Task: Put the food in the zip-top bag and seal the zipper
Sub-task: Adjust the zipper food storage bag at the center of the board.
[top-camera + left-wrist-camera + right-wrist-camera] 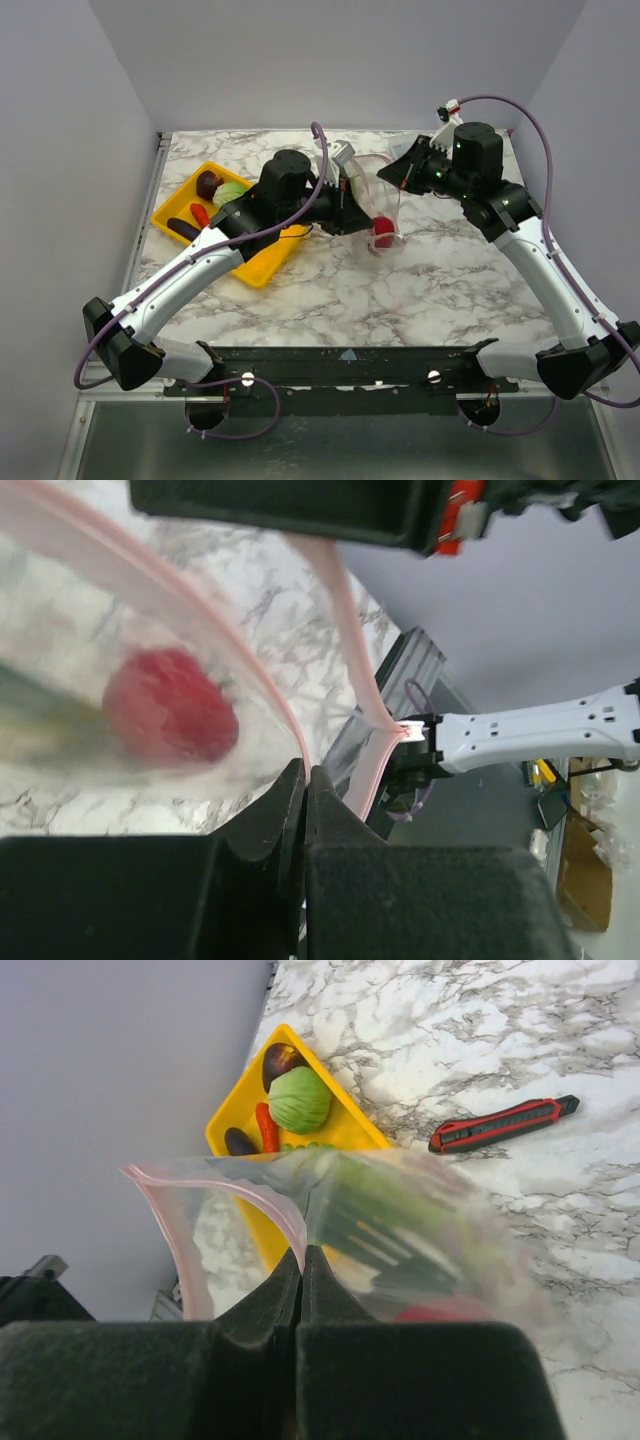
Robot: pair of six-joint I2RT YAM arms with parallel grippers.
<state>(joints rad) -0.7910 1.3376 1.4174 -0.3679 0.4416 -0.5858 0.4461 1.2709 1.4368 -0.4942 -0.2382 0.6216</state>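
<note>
Both hands were clamped on the bag's [375, 215] mouth edge, holding it up over mid-counter [440, 290]. Left hand [305, 780] pinched the pink zipper [345, 610]; right hand [302, 1260] pinched the opposite rim. Tomato [170, 705] and green stalks [390, 1210] sat inside the bag. Yellow tray [340, 1130] held cabbage [298, 1100], chili [267, 1128] and eggplant [241, 1141]. Red-handled knife [505, 1123] lay on the counter.

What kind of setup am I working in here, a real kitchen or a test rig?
Likely a lab test rig: a marble-pattern table boxed in by plain grey walls, toy food in a yellow tray, and cardboard boxes on the floor beyond.
</note>
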